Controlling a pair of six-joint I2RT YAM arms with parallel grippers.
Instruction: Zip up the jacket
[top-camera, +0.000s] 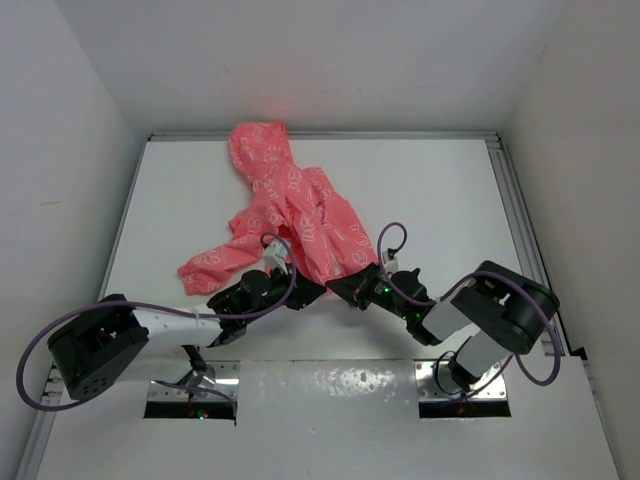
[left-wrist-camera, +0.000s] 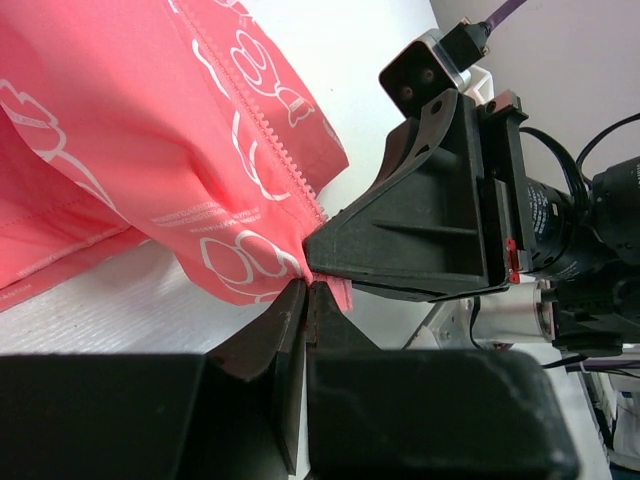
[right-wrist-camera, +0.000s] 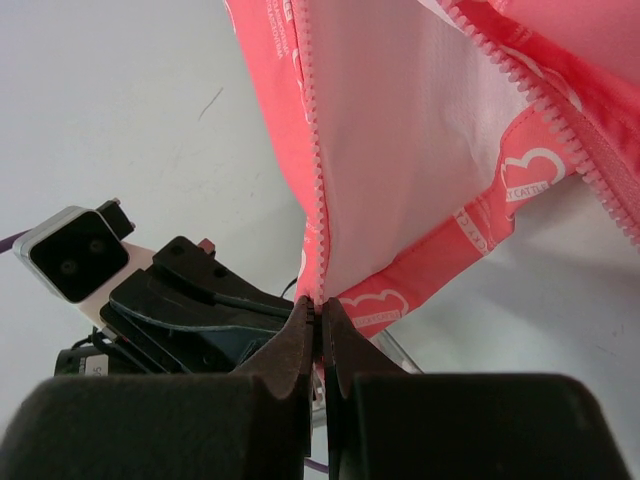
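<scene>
The job looked to be at its opening step: getting hold of the two bottom ends of the zipper. The left gripper (left-wrist-camera: 305, 290) was clenched on a corner of the jacket (top-camera: 290, 210) at its bottom hem. The right gripper (right-wrist-camera: 320, 310) was clamped thin on the lower end of one row of zipper teeth (right-wrist-camera: 310, 200). Both pinches sat side by side, almost touching, at the hem end of the jacket, which faced the near edge of the table (top-camera: 440, 190).

The front appeared unzipped, since the white lining (right-wrist-camera: 400, 150) showed between two separate rows of teeth. The next move probably called for bringing the two bottom ends together, lining them up squarely and seating one into the other before anything could be pulled toward the collar. The slider could not be made out, so finding it would come first. The thin cloth seemed likely to bunch or slip if tugged unevenly.

The jacket lay rumpled at the middle of the table. Its hood (top-camera: 258, 145) reached the table's far edge, and one sleeve (top-camera: 215, 262) trailed toward the table's left side. It was coral pink with a white outline print.
</scene>
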